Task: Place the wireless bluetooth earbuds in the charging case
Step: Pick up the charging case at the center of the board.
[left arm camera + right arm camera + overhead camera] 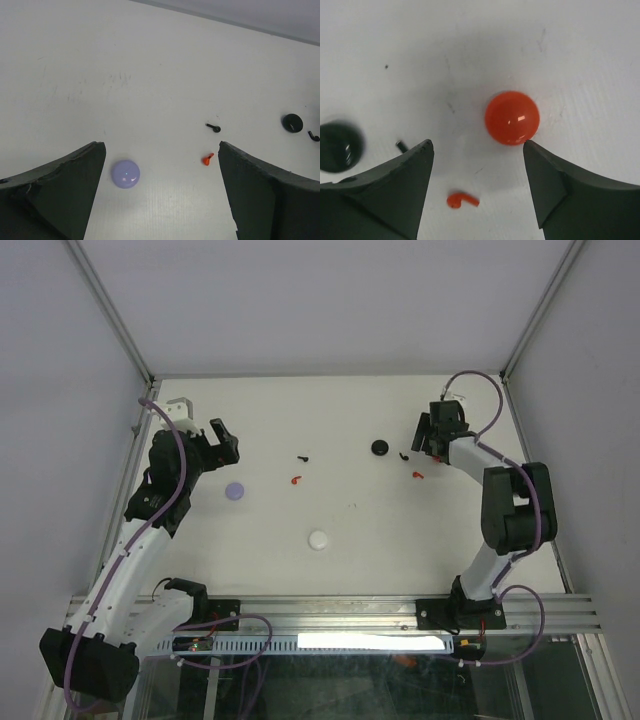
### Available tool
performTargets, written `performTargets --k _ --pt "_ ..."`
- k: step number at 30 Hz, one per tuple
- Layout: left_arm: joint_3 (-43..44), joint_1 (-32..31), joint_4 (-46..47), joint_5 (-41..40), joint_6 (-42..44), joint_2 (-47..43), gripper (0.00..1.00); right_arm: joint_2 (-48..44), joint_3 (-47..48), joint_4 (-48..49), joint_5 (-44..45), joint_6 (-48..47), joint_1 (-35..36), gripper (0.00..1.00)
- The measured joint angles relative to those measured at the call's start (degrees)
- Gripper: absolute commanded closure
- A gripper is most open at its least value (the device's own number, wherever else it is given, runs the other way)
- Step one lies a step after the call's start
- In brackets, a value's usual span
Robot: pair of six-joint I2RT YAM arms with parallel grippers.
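White bench (400, 530) holds, mid-frame overhead, a black earbud (303, 457) just above a red earbud (296, 479). Left gripper (161, 150) gapes wide near a lavender case (125, 174); right gripper (477, 145) wide over a red case (512, 118).

Red earbuds (295, 479), black earbuds (303, 457) lie loose near cases (235, 491).

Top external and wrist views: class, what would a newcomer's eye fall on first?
The glossy red round case shines just beyond the open right gripper, with a tiny red stemmed earbud near it. On the white table, a lavender round case lies near the open left gripper and a white round case sits mid-table.
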Motion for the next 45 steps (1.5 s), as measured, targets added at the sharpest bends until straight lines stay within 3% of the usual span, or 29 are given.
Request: performTargets --k 13,26,37,45 --pt "0.0 1.11 0.11 2.95 -0.57 1.18 0.01 11.78 8.76 -1.7 2.25 2.45 -4.46 0.25" --pt "0.0 1.11 0.13 4.81 -0.61 2.19 0.01 12.37 8.63 -3.21 2.93 3.3 -4.57 0.44" --pt "0.0 1.11 0.39 9.33 -0.57 2.49 0.01 7.08 3.15 -3.28 -1.84 1.57 -4.55 0.52" --pt "0.0 1.11 0.74 19.82 -0.13 4.33 0.01 -0.15 2.14 -4.83 -6.73 -2.23 -0.02 0.52"
